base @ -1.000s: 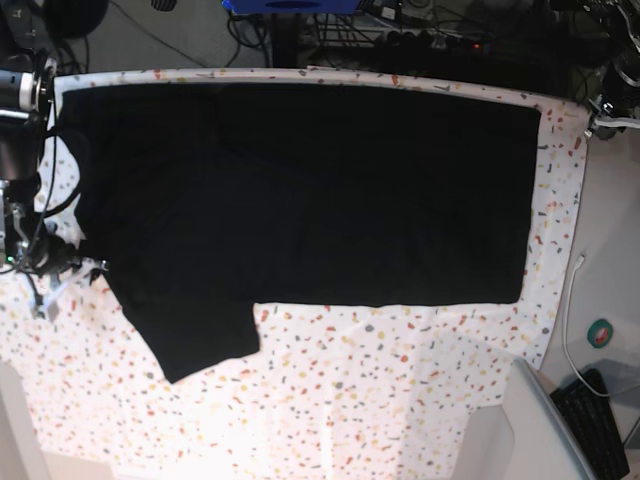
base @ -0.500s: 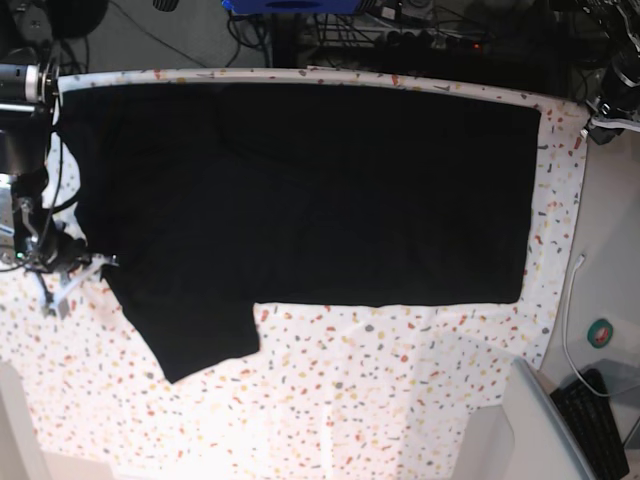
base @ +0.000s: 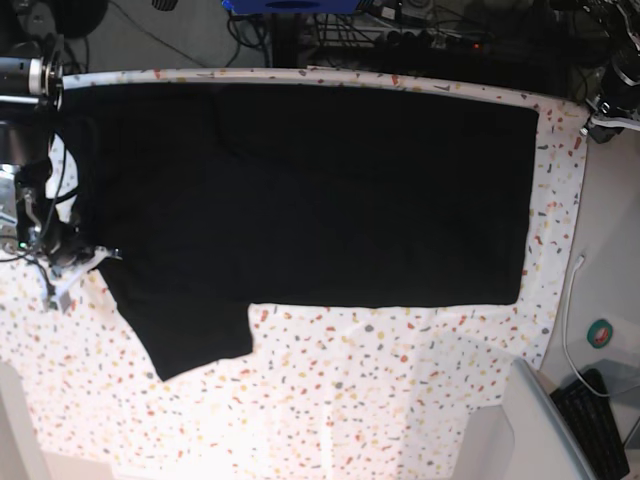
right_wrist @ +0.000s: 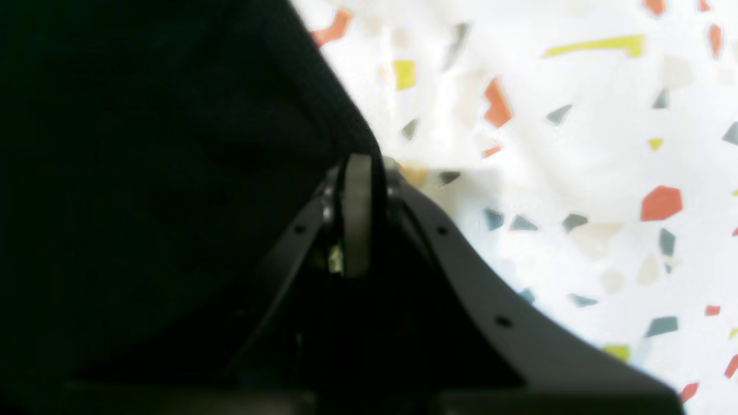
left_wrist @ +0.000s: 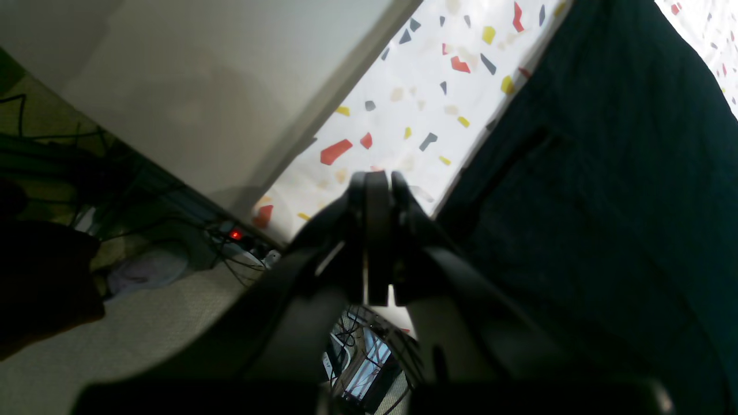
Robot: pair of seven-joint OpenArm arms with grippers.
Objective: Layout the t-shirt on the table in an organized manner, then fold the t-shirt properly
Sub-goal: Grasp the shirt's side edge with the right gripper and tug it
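Observation:
The black t-shirt (base: pixel 300 190) lies spread flat across the speckled table (base: pixel 380 390), with one sleeve (base: pixel 190 335) pointing toward the front left. No print shows. My right gripper (base: pixel 92 257) sits at the shirt's left edge by that sleeve. In the right wrist view its fingers (right_wrist: pixel 358 173) are shut, with the hem of the t-shirt (right_wrist: pixel 173 144) running in between their tips. My left gripper (left_wrist: pixel 372 180) is shut on nothing and hovers over the table (left_wrist: pixel 432 86) at its far right corner, just off the edge of the t-shirt (left_wrist: pixel 605 202).
A plain grey side surface (base: pixel 610 250) borders the table on the right, carrying a white cable (base: pixel 568 310), a green tape roll (base: pixel 600 333) and a keyboard (base: pixel 600 420). A grey panel (base: pixel 545 430) rises at the front right. Cables and a power strip (left_wrist: pixel 236 235) lie beyond the far edge.
My right gripper has gone from open to shut at the shirt's left edge and moved slightly right. The shirt has crept a little to the left. The left arm has not moved.

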